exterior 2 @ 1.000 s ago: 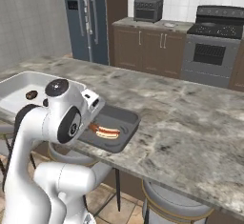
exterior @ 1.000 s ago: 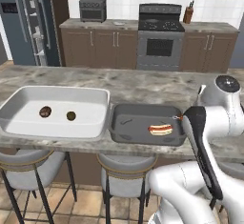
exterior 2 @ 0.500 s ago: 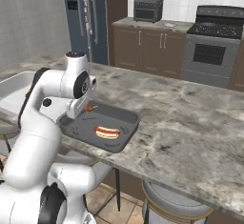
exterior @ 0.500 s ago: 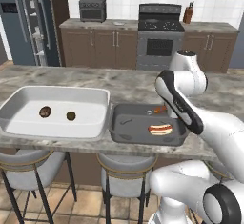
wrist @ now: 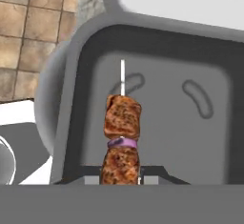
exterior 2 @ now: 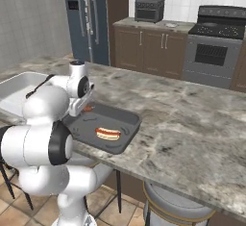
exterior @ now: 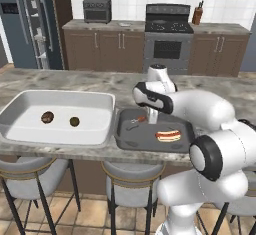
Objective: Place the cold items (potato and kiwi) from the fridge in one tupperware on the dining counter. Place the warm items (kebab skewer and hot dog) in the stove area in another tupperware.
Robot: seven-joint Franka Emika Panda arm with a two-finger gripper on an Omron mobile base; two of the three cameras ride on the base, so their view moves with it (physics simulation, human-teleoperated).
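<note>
From the left base view, the arm reaches over the marble bench (exterior: 65, 78) and its hand hangs above the dark tub (exterior: 130, 140), at that tub's back left part. The hot dog (exterior: 168, 136) lies flat in the tub, toward its right front. Just left of the dark tub stands the white tub (exterior: 30, 134), with the potato (exterior: 47, 117) and the kiwi (exterior: 74, 122) well apart on its floor.

From the right base view, the hand sits over the dark tub's far left corner, with a reddish bit of the skewer (exterior 2: 87, 108) showing beside it. The hot dog rests nearer the tub's middle, so there is bare floor between the two.

In the hand view, the pincer (wrist: 121, 180) appears to grip the skewer low on its meat; the finger tips show at the bottom edge on either side of the meat, closed against it. The skewer's long axis runs straight away from the pincer, bare tip pointing toward the tub's far wall. Open tub floor lies directly beneath, so lowering and letting go looks like the next step; the near wall is the edge to mind.
</note>
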